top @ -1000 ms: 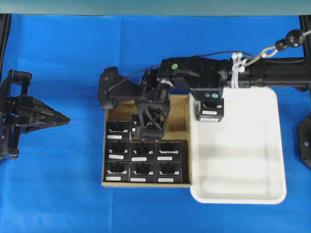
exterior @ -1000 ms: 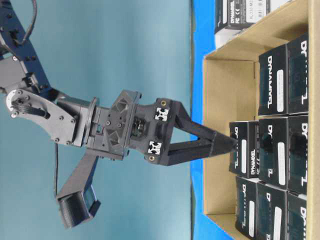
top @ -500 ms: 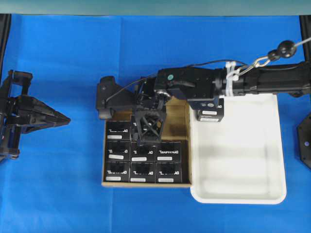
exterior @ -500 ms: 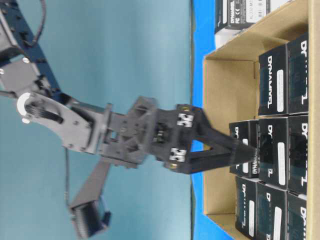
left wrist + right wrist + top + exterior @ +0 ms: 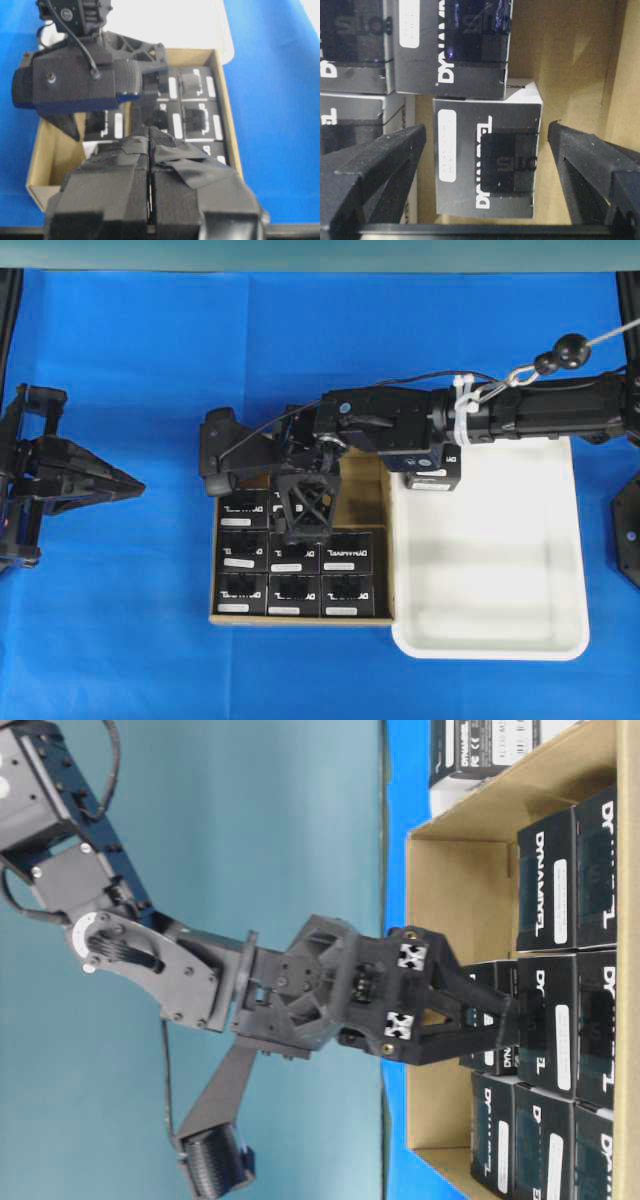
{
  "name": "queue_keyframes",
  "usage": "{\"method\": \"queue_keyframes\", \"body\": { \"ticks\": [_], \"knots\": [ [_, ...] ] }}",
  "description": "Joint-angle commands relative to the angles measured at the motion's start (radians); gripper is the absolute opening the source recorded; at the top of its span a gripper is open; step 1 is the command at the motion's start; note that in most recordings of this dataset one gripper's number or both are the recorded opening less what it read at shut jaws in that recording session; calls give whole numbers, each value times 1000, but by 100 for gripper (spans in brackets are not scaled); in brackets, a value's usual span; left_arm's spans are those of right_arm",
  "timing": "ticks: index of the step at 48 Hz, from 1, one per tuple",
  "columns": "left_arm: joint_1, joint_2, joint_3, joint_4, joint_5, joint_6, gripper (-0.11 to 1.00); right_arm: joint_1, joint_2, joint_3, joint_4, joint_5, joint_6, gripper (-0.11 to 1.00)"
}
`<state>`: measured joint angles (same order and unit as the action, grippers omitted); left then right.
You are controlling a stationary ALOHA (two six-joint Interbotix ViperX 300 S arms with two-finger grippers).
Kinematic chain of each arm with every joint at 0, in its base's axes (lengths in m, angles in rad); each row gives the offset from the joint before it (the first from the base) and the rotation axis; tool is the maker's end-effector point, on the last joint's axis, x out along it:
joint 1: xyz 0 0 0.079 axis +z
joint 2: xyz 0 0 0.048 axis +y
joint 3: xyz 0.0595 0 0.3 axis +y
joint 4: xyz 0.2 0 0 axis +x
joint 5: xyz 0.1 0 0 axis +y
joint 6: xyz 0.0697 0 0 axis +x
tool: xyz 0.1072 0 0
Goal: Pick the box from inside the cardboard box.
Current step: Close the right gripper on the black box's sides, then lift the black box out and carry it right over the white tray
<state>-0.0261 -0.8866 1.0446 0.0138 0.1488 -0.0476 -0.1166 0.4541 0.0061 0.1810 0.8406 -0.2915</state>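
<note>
Right gripper [image 5: 505,1020] astride the box [image 5: 492,1020]

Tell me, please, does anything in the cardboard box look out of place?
One black box sits next to another in the back row of the cardboard box, against the tidy grid, with bare cardboard beside it. The open right gripper straddles it. Nothing looks spilled or damaged.
</note>
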Motion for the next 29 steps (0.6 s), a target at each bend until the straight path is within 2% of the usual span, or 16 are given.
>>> {"method": "queue_keyframes", "body": {
  "ticks": [1,12,15,20,29],
  "knots": [
    [2,6,-32,2,-6,-2,-6,3,5,-3,-2,-6,-3,99],
    [2,6,-31,2,-5,-2,-6,-2,5,-9,-8,-3,3,95],
    [0,6,-32,2,-5,-2,-6,0,3,-14,-8,-3,2,86],
    [2,6,-31,2,-5,-2,-6,0,-5,-17,-8,0,0,63],
    [2,6,-31,2,-5,-2,-6,0,-23,-21,-8,26,6,62]
  ]
}}
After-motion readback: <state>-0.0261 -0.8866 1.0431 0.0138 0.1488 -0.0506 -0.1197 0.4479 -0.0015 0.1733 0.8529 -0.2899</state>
